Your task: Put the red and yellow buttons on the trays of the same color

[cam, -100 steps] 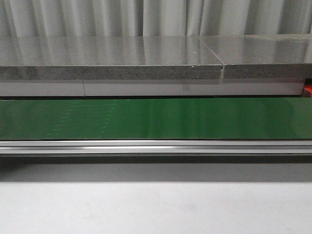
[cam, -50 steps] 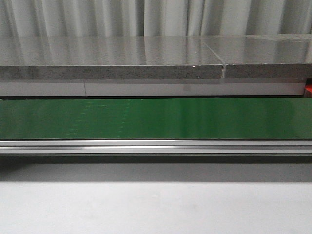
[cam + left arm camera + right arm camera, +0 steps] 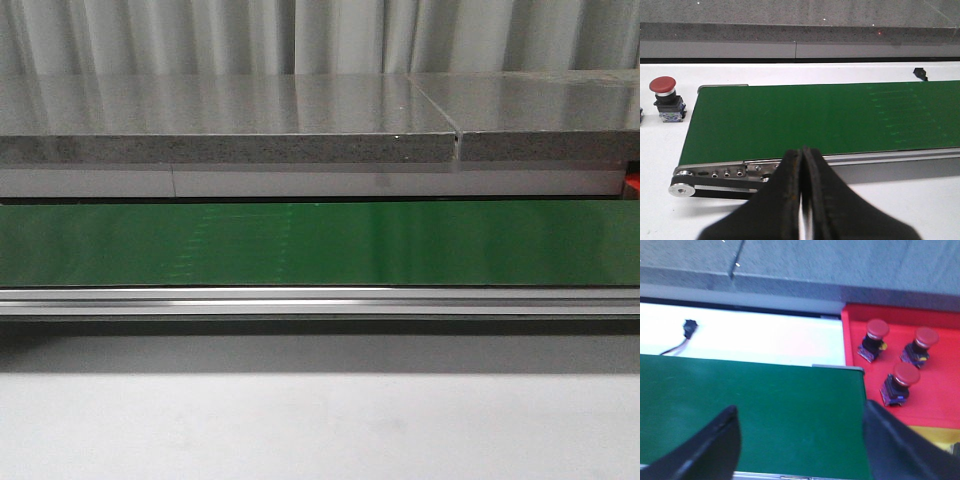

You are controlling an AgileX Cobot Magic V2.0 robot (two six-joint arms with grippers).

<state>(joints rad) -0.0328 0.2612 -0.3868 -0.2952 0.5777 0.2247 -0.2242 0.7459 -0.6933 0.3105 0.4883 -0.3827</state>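
Observation:
In the right wrist view a red tray holds three red buttons on dark bases, just past the end of the green conveyor belt. A strip of yellow tray shows beside the red one; no yellow button is in view. My right gripper is open over the belt's end with nothing between its fingers. In the left wrist view another red button stands on the white table beside the belt's other end. My left gripper is shut and empty, near the belt's front rail.
The front view shows the green belt, its aluminium rail and a grey stone slab behind; neither arm shows there. A small black connector with a cable lies on the white table behind the belt.
Faint light marks on the belt surface have drifted to the right in the front view. My right gripper has moved higher, turned and closed a little.

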